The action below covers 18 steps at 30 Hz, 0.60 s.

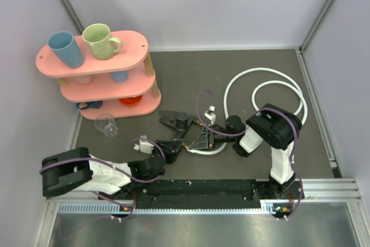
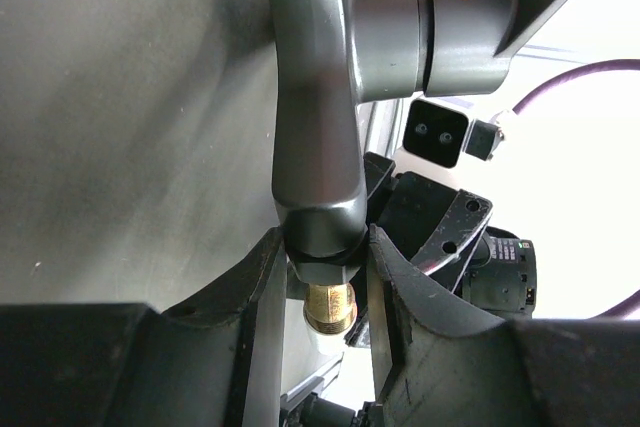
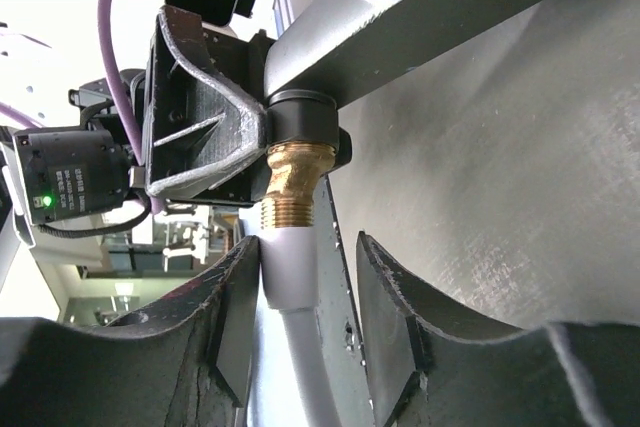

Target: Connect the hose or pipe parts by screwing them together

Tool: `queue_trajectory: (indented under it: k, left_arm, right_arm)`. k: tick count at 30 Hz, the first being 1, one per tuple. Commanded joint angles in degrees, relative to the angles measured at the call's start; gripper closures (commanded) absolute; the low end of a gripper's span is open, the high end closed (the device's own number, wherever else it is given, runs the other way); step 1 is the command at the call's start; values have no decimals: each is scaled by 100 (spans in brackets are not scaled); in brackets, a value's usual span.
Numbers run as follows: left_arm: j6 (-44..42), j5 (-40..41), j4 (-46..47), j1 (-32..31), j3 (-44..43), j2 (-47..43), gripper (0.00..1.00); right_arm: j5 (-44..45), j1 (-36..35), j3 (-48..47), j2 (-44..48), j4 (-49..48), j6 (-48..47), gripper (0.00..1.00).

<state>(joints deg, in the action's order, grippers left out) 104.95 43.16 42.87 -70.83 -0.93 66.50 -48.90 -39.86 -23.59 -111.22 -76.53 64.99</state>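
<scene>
Left wrist view: tap fitting (image 2: 310, 97) is cut off by the top edge; its brass end (image 2: 328, 309) is partly masked by the fingers (image 2: 255, 287) of the left gripper (image 2: 322, 252). Right wrist view: white hose (image 3: 290, 272) is cut by the bottom edge; whether it is threaded onto the brass cannot be told. Top view: an orange item (image 1: 130, 100) on the pink rack (image 1: 136, 44) is half hidden by a shelf.

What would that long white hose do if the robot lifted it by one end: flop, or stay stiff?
Probably floppy: the white hose lies in loose curved loops. Likely light, since it looks thin. Its smooth-looking skin may slip in a loose grip.
</scene>
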Motion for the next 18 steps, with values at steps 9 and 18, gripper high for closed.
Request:
queue_trajectory:
  k: [9, 18]
  left_arm:
    - [26, -106, 538, -107, 172, -190, 100]
    - [43, -185, 37, -107, -30, -366, 100]
  right_arm:
    - [294, 118, -49, 162, -1558, -127, 55]
    - [285, 189, -277, 882, -368, -529, 55]
